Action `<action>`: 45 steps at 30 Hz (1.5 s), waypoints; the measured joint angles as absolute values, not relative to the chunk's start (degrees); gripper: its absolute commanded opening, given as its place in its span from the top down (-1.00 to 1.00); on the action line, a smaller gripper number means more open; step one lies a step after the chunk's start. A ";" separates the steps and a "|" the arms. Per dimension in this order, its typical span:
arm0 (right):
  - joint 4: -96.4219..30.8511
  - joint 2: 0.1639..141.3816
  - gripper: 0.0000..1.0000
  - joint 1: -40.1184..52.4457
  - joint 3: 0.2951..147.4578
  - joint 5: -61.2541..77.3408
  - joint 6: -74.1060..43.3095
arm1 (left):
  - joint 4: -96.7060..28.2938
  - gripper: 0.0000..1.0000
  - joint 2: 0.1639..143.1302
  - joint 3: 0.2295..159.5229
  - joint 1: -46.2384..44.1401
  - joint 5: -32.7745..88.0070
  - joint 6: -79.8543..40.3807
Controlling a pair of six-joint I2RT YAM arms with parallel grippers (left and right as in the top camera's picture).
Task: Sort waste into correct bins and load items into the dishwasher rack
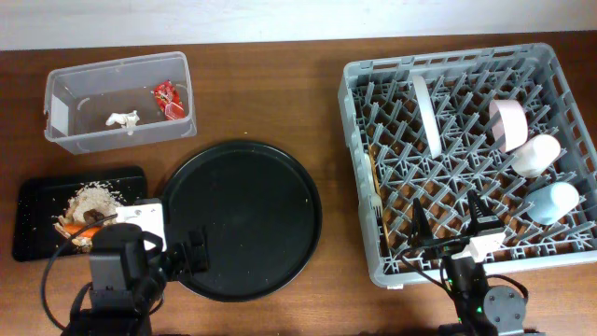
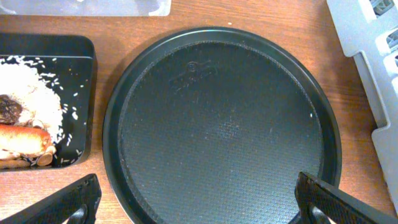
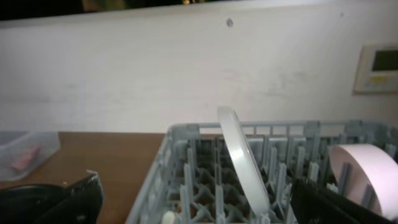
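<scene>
The clear tub [image 1: 65, 89] holds the red wrapper [image 1: 169, 99] and the paper scrap [image 1: 121, 119]. The black tray [image 1: 37, 191] holds rice [image 2: 31, 87], a carrot [image 2: 22, 138] and a brown lump [image 2: 9, 111]. The grey rack [image 1: 448, 58] holds the upright white plate [image 1: 427, 114], the pinkish bowl [image 1: 508, 123], the cream cup [image 1: 534, 155] and the blue cup [image 1: 552, 201]. My left gripper [image 1: 179, 257] is open and empty over the round tray's front-left edge. My right gripper [image 1: 448, 221] is open and empty over the rack's front edge. I can make out the fork and the chopstick along the rack's left inner side.
The big round black serving tray [image 1: 242, 219] lies bare in the middle, between the black tray and the rack. In the right wrist view the plate [image 3: 239, 155] and bowl [image 3: 367, 168] stand among the pegs, with a white wall behind.
</scene>
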State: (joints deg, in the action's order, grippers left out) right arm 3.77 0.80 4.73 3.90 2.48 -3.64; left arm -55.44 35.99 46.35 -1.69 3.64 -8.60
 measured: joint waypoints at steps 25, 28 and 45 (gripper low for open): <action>-4.25 0.73 -0.97 4.73 0.60 0.99 2.22 | -55.46 -0.98 35.99 46.30 -1.69 3.64 -8.60; -4.25 0.73 -0.97 4.73 0.60 0.99 2.17 | -55.44 -0.98 35.99 46.30 -1.69 3.64 -8.60; -4.25 0.73 -0.97 4.73 0.60 0.97 2.22 | -53.39 -0.98 31.79 44.21 -1.69 2.70 -8.54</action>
State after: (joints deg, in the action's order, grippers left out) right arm -4.25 0.73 4.73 0.60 0.97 2.22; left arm -53.39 31.79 44.21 -1.69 2.70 -8.54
